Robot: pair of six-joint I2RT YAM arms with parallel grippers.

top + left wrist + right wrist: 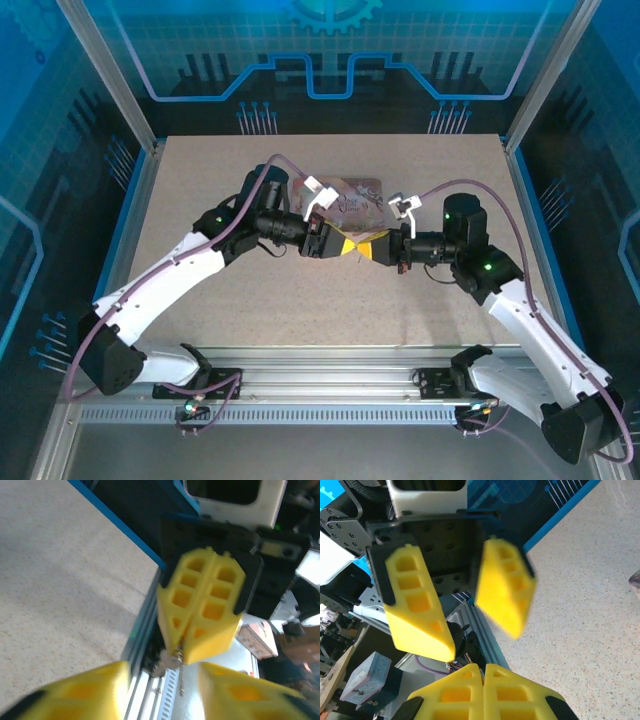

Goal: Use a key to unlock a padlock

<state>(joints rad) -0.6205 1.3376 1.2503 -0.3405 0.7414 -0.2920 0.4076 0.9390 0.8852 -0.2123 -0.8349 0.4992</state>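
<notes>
Nearest, the left gripper stands half open and empty, facing the right gripper, which is pinched shut on a glinting nub between its tips, seemingly the key; unlocking looks not yet done.

Two arms are seen meeting over the middle of the speckled table – one reaching in from 7 o'clock, the other from 5 o'clock. The left gripper and right gripper are brought tip to tip – apparently touching, though the detail is too small. A pink box is lying just at 12 o'clock of them.
</notes>
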